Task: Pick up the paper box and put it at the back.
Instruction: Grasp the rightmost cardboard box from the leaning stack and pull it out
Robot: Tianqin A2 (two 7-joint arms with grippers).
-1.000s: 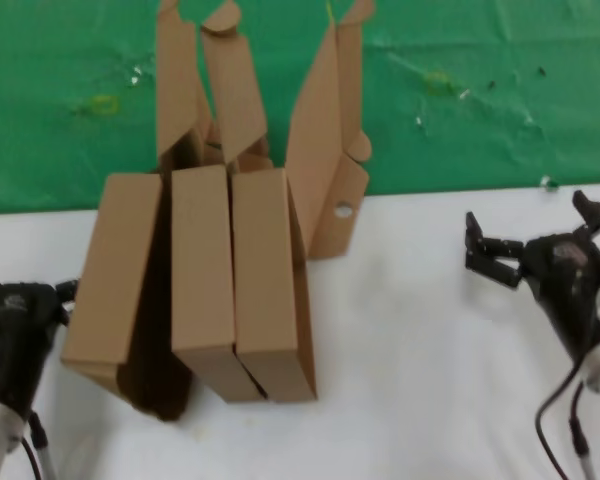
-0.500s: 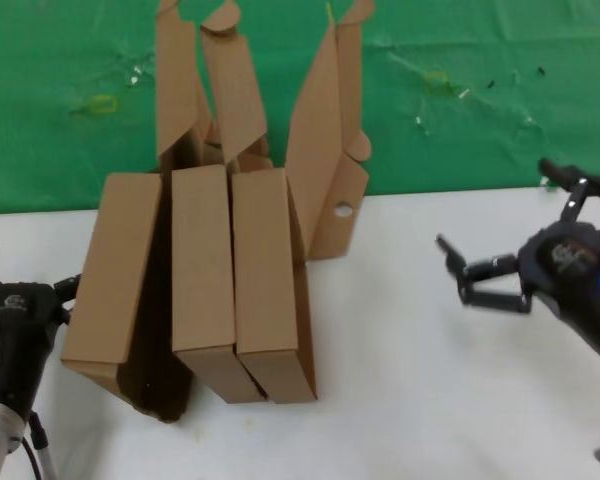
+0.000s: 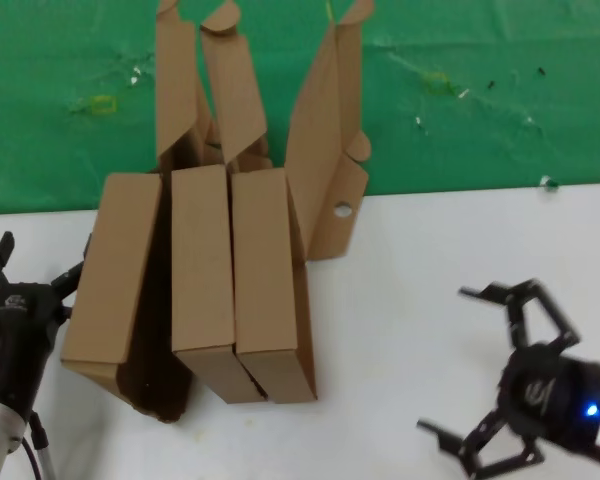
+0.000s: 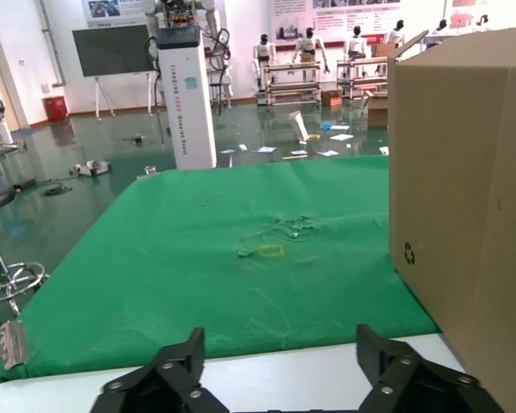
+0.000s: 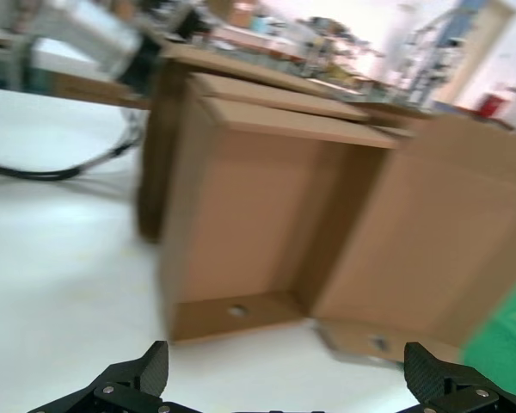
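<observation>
Three near-identical brown cardboard boxes stand side by side with lids raised, straddling the white table and the green cloth (image 3: 500,110). The rightmost paper box (image 3: 270,280) has its lid (image 3: 330,150) and a holed side flap toward my right arm. My right gripper (image 3: 445,360) is open and empty at the front right, pointing at that box, well apart from it. In the right wrist view the right gripper (image 5: 284,357) faces the box's open inside (image 5: 267,215). My left gripper (image 3: 40,258) is open beside the leftmost box (image 3: 110,270); the left wrist view shows the left gripper (image 4: 279,357) and that box's wall (image 4: 464,215).
The white tabletop (image 3: 420,270) lies between my right gripper and the boxes. The green cloth (image 4: 241,258) carries wrinkles and bits of yellow tape (image 3: 102,103) and clear tape (image 3: 548,183). The middle box (image 3: 202,270) stands tight against the right box only.
My right gripper has swung from the back right near the cloth edge down to the front right and turned toward the boxes. The left gripper's fingers have closed slightly. The boxes have not moved.
</observation>
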